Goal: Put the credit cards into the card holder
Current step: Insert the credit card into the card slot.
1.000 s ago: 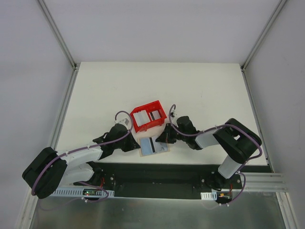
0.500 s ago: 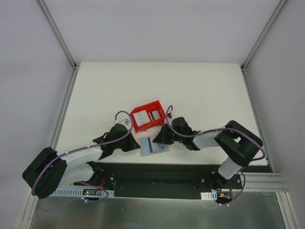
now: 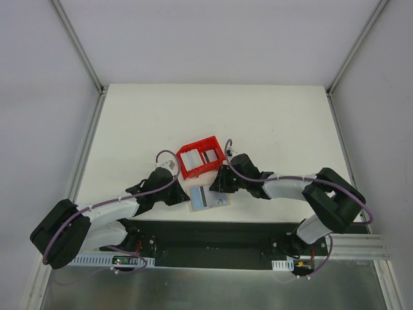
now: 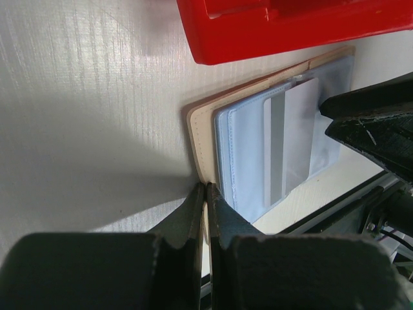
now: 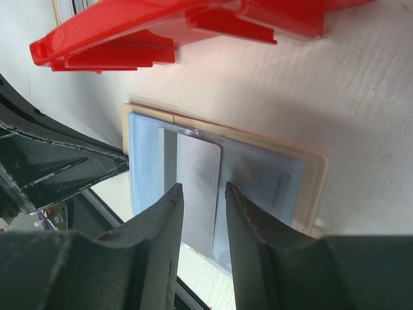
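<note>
Right wrist: card under parted right pincer (atop card holder).

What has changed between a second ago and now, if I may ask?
The right gripper turned a little over the card holder and its jaws parted, apparently letting go of the striped card, which lies in the holder. The left gripper stayed shut at the holder's edge, and the red bin did not move.

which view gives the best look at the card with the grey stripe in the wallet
Left wrist: the striped card shows close and nearly whole in the open card holder, stripe plain. The right wrist view has it too, but its own fingers hide the near end. From the top it is tiny.
</note>
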